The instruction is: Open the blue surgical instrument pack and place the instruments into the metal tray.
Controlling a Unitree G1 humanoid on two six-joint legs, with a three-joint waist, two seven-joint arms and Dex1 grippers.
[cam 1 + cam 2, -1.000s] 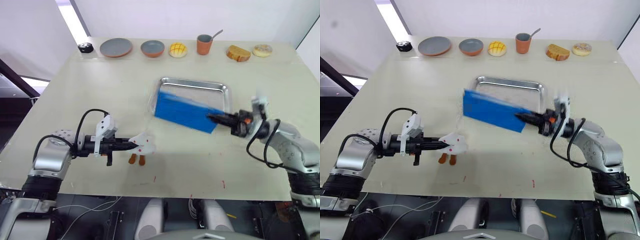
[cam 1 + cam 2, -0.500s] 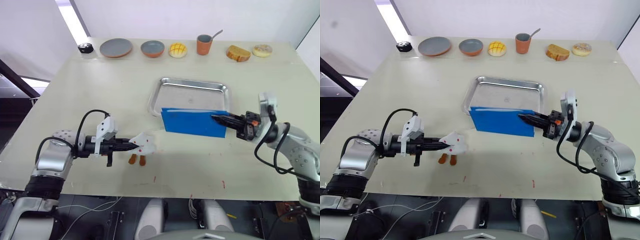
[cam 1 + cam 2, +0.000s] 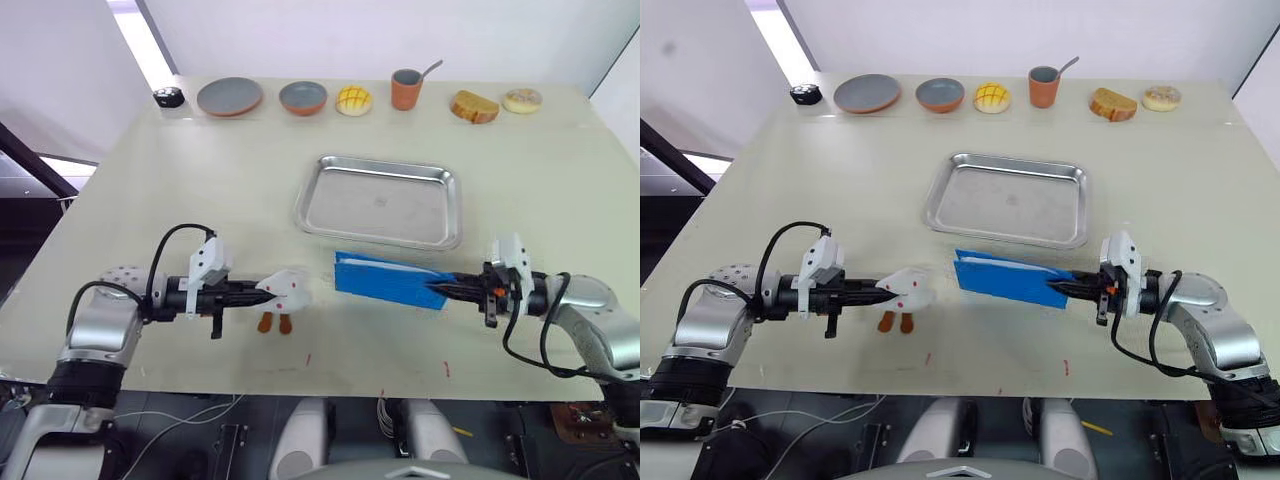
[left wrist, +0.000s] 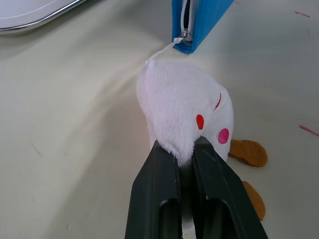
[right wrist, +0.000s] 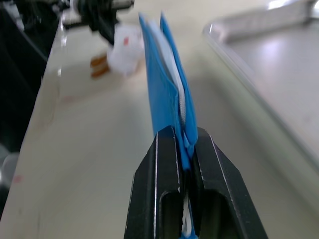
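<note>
The blue surgical instrument pack [image 3: 388,280] sits just in front of the metal tray [image 3: 385,163], close above the table and standing on edge. My right gripper [image 3: 445,291] is shut on its right end; in the right wrist view the pack [image 5: 164,84] runs away from the gripper [image 5: 183,144] and shows a pale lining between its blue sides. My left gripper [image 3: 262,290] is shut on a white toy [image 3: 287,289] with orange feet. A thin white thread runs from the toy [image 4: 184,104] to the pack's zipper pull [image 4: 182,37]. The tray holds nothing. The instruments are hidden.
Along the table's far edge stand a small black object [image 3: 168,96], a grey plate [image 3: 230,96], a bowl [image 3: 302,97], a yellow bun [image 3: 353,101], a brown cup with a spoon [image 3: 405,90], a bread slice [image 3: 474,106] and a doughnut [image 3: 523,100].
My right gripper has carried the pack from over the tray down and toward the table's near side. The left gripper has held still with the toy.
</note>
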